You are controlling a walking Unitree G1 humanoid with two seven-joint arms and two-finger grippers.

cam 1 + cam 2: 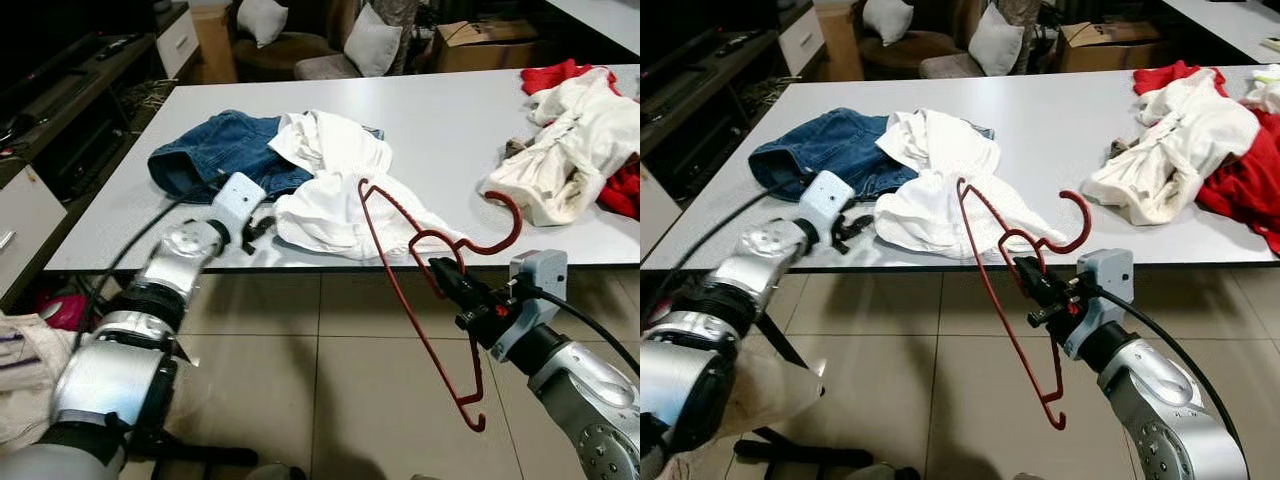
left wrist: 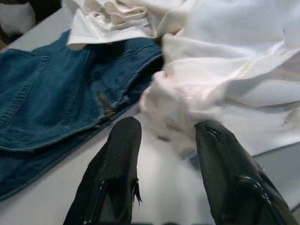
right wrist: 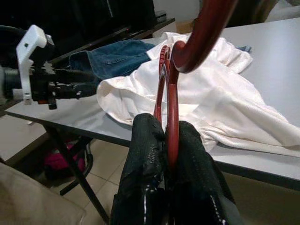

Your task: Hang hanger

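Left gripper jaws were apart over the desk, white garment just ahead, blue jeans beside it

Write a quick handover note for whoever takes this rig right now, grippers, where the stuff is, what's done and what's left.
Right gripper: shut on the red hanger, holding it near its neck, in the air off the table's near edge.
Left gripper: open, low over the near edge, at the white garment, holding nothing.
Jeans lie beside the white garment; more clothes lie far right.
Done: hanger picked up.
Left: get the white garment onto it, hang it. No rail seen.
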